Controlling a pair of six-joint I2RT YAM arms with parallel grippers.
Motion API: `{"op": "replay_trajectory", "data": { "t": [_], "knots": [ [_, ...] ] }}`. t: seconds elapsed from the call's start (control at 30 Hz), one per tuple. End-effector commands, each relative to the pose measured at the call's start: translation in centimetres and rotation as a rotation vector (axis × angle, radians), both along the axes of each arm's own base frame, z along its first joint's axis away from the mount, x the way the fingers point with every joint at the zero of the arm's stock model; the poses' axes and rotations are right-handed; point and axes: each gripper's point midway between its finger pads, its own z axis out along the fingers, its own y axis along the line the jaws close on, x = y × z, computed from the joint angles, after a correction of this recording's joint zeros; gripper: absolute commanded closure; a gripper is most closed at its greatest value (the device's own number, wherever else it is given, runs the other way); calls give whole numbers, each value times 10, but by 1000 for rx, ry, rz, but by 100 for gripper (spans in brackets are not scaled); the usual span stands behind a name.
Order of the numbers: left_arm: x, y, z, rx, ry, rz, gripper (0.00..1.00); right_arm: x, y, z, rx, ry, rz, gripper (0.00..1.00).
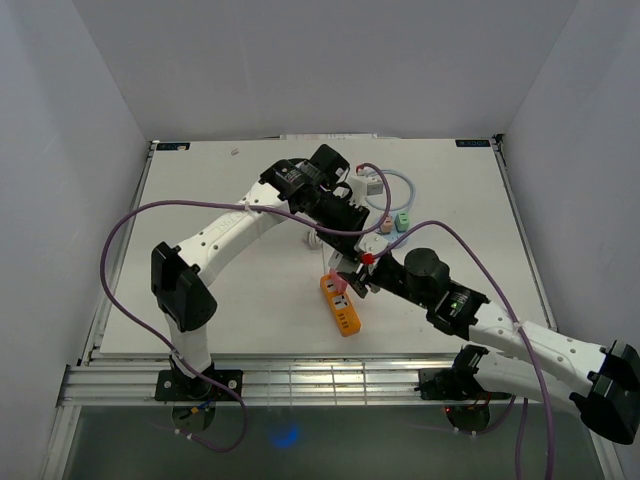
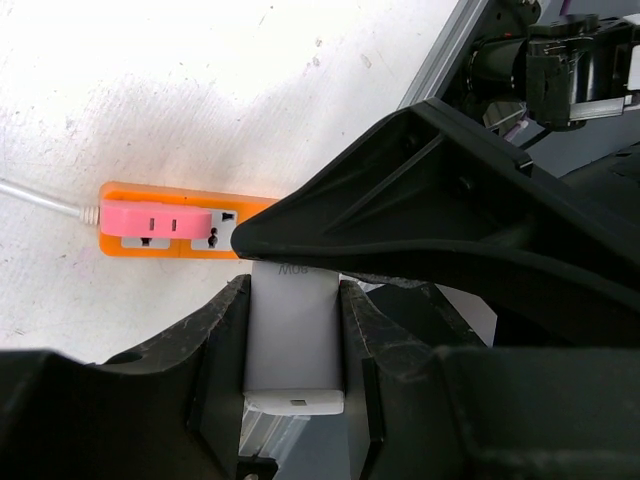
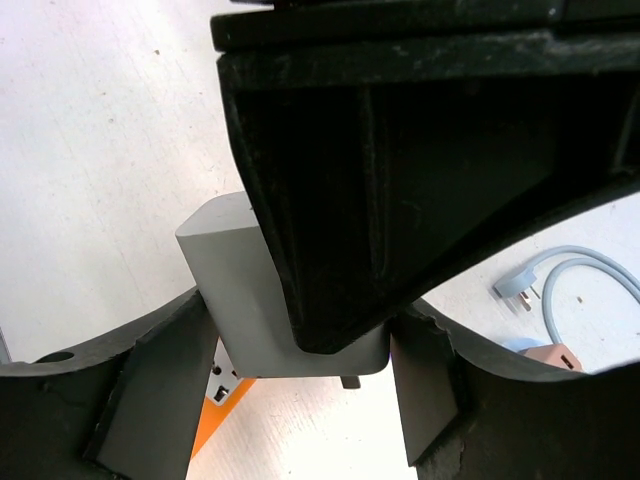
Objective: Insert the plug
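Note:
A white plug adapter [image 2: 294,340] sits between the fingers of my left gripper [image 2: 293,300], which is shut on it. In the right wrist view the same adapter [image 3: 228,285] sits between my right gripper's fingers [image 3: 165,385]. They press its two sides, and a metal pin [image 3: 348,381] shows below it. My right gripper [image 3: 300,335] is shut on it too. The orange power strip [image 1: 342,305] lies on the table just below both grippers [image 1: 352,255]. A pink plug [image 2: 155,217] is seated in the strip [image 2: 225,235]. In the top view the adapter is partly hidden by the grippers.
A grey-blue cable [image 1: 392,190] with a white plug, a green plug [image 1: 402,220] and a pink plug [image 1: 386,226] lie behind the grippers. The cable [image 3: 565,285] also shows in the right wrist view. The strip's white cord [image 2: 35,197] runs back. Purple arm cables loop over the table.

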Motion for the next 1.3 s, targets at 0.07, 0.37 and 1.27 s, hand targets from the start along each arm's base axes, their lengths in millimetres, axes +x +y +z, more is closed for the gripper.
{"op": "replay_trajectory", "data": {
  "t": [0.07, 0.37, 1.27],
  "knots": [
    [-13, -2, 48, -140, -57, -26, 77, 6, -5, 32, 119, -38, -62, 58],
    [-7, -5, 60, -207, -108, 33, 7, 13, -15, 23, 172, 52, -168, 64],
    [-2, -15, 45, -256, -57, 52, 43, 13, -28, 32, 253, 47, -221, 65]
  ]
}}
